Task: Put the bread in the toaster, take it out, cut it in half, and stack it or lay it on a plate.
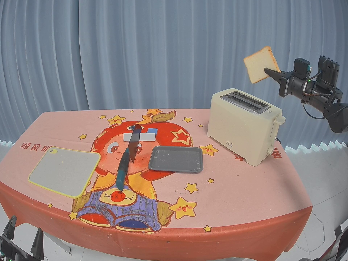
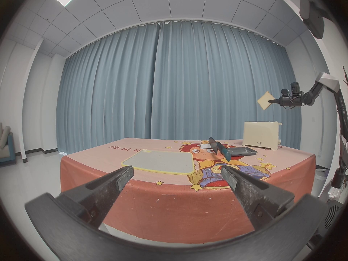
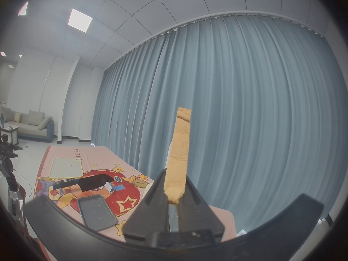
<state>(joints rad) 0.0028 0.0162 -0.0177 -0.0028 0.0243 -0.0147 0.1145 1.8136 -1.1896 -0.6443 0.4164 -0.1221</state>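
A slice of bread [image 1: 261, 64] hangs in the air above the cream toaster [image 1: 243, 126], which stands at the table's right rear. My right gripper [image 1: 270, 71] is shut on the slice's edge; seen edge-on from the wrist, the bread [image 3: 178, 156] stands upright between the fingers [image 3: 152, 203]. My left gripper [image 2: 177, 176] is open and holds nothing, low in front of the table's left side. A grey tray-like plate [image 1: 176, 159] lies mid-table. A knife [image 1: 127, 156] with a teal handle rests on a small stand. The cutting board [image 1: 64, 170] lies at the left.
Blue curtains hang behind the table. The tablecloth [image 1: 232, 200] is pink with a cartoon print. Bare cloth lies in front of the toaster and the plate. The toaster's slots [image 1: 245, 102] face up, and its lever is on the right end.
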